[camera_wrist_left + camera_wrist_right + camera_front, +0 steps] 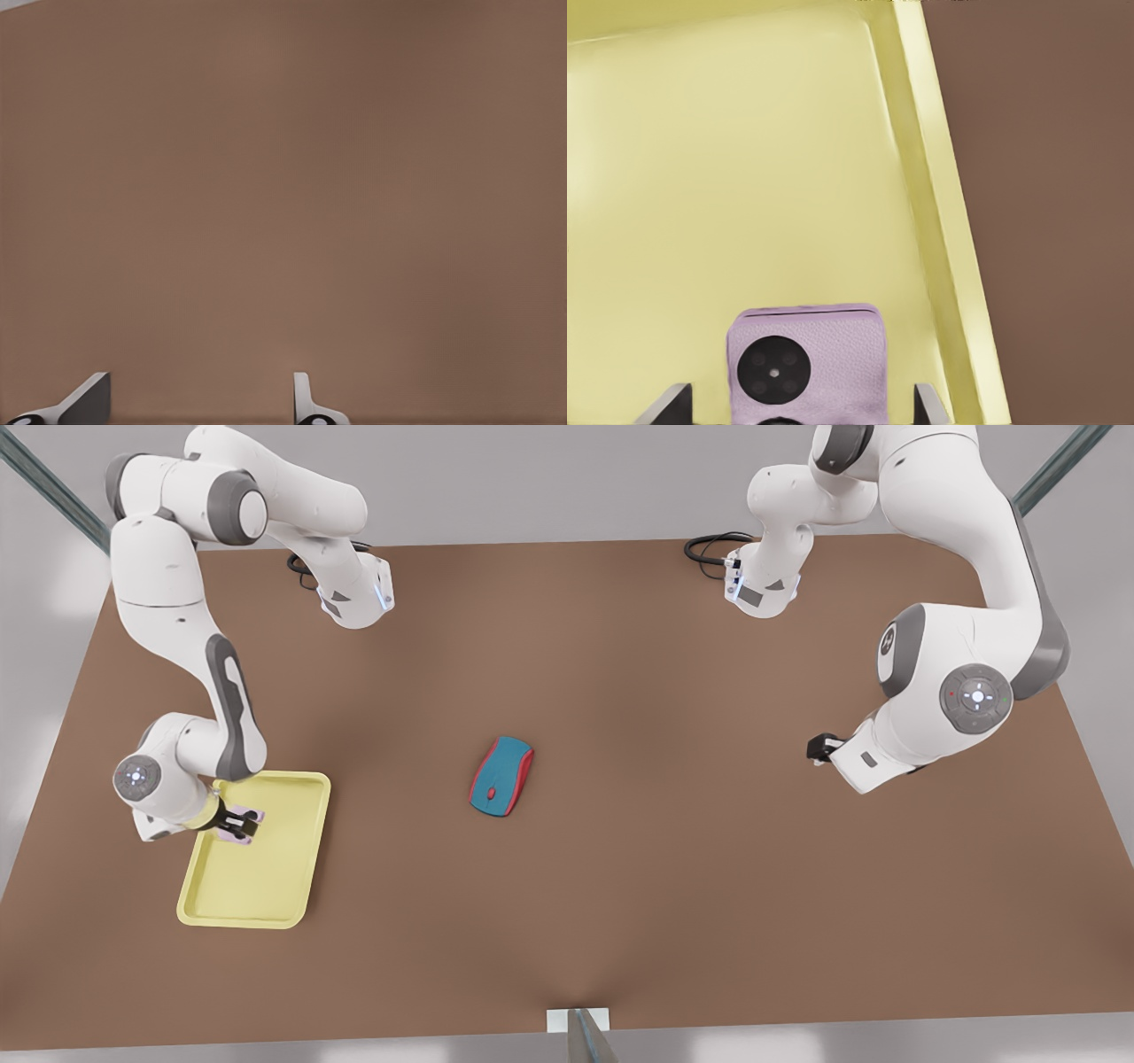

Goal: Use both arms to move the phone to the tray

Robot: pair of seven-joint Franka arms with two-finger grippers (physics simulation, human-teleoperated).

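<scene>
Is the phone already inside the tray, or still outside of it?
Inside. The phone is over the tray floor, within its rim, between the right gripper fingers. Whether it rests on the floor, I cannot tell.

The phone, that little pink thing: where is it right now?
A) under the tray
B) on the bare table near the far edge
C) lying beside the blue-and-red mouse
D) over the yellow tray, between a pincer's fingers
D: the phone sits over the yellow tray between the right pincer fingers, seen at the front view's left; the left pincer waits open above bare table.
</scene>
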